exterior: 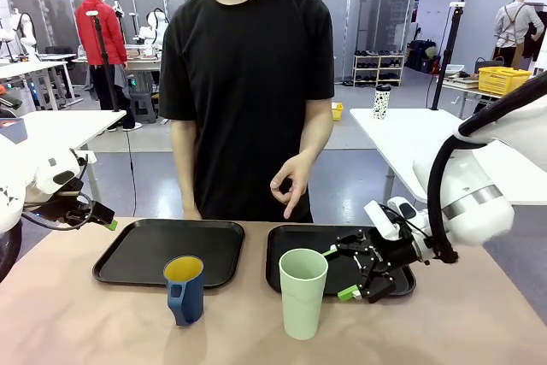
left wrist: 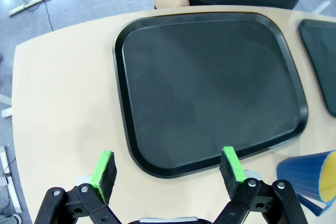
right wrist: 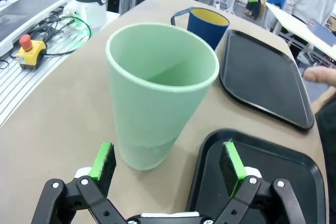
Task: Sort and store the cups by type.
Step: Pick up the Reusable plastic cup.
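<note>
hovering above the left end of the table (exterior: 77, 322), the left gripper (left wrist: 168, 163) hangs with jaws wide apart and empty, looking down on the left tray (exterior: 145, 245), probably ready to serve that side. the blue mug (exterior: 185, 288) stands upright just before that tray. the green tumbler (exterior: 302, 292) stands before the right tray (exterior: 291, 241). the right gripper (exterior: 339, 273), jaws spread and holding nothing, points sideways at the tumbler, seemingly lined up to grasp it.
</note>
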Robot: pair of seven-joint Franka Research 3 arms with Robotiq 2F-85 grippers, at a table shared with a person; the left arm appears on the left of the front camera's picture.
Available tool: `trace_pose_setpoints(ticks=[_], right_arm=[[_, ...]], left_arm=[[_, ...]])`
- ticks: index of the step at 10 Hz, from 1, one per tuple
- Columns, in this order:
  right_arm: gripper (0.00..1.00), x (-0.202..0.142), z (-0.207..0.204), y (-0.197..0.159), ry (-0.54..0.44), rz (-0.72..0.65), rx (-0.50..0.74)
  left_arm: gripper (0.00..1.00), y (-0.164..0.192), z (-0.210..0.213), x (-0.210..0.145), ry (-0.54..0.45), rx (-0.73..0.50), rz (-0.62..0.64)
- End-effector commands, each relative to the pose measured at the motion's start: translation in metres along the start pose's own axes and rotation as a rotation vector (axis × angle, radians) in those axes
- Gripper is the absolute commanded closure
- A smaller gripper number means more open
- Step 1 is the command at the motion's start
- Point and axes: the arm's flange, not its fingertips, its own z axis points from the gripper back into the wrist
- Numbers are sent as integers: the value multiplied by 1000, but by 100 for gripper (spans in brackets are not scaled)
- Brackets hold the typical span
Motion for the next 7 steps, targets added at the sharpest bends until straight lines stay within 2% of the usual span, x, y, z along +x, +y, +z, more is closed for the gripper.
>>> trace_pose_setpoints(ticks=[1, 7], right_arm=[[0, -18, -10, 1, -42, 49, 36], [0, -25, -29, -6, -43, 60, 145]], left_arm=[[0, -1, 2, 1, -4, 0, 0], [0, -1, 2, 1, -4, 0, 0]])
